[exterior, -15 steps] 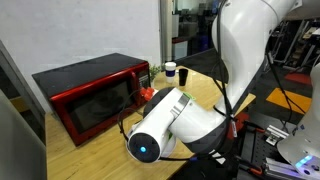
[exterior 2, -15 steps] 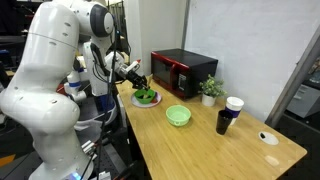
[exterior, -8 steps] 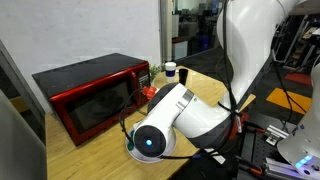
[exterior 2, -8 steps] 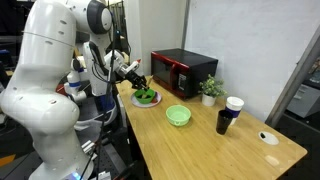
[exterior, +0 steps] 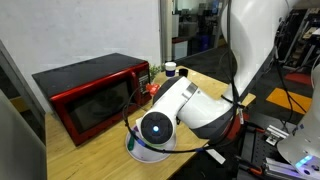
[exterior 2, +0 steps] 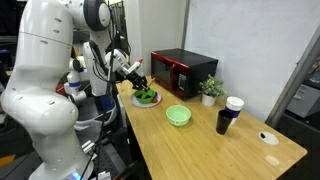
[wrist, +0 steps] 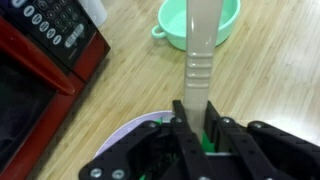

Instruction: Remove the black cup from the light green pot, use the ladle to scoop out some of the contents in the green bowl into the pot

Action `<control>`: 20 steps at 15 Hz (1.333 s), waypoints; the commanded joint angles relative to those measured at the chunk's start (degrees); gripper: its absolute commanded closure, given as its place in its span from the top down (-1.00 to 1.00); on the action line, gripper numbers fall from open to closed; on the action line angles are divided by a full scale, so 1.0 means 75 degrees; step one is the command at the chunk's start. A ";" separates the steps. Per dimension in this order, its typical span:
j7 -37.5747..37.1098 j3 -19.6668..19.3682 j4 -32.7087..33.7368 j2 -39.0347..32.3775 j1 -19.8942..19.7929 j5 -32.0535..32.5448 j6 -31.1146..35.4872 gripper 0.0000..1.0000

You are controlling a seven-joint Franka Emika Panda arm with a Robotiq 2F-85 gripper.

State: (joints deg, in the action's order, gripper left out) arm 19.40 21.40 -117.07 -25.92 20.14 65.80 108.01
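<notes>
Beige ladle (wrist: pixel 197 45) pinched in gripper (wrist: pixel 193 125), scoop step at green bowl (exterior 2: pixel 146 96); next, lift level, carry to light green pot (exterior 2: pixel 178 115).

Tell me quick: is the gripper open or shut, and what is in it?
Gripper: shut on the ladle, gripping its handle.

Tally rn: 2 cups, black cup (exterior 2: pixel 222 122) + white cup (exterior 2: pixel 234 104). 1 ea: pot (exterior 2: pixel 178 116), bowl (exterior 2: pixel 146 97), ladle (wrist: pixel 200 45), plate (wrist: pixel 135 133), microwave (exterior 2: pixel 184 73), plant (exterior 2: pixel 210 90).
</notes>
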 commanded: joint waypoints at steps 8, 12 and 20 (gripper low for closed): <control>0.0037 -0.0148 -0.1028 0.1071 -0.0504 -0.0254 0.1440 -0.89; 0.0111 -0.0307 -0.1249 0.1358 -0.0730 -0.0398 0.2068 -0.89; 0.0585 -0.0628 -0.1417 0.1688 -0.1075 -0.0909 0.3099 -0.89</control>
State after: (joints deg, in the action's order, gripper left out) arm 20.57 17.45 -125.57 -15.60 13.63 61.22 127.10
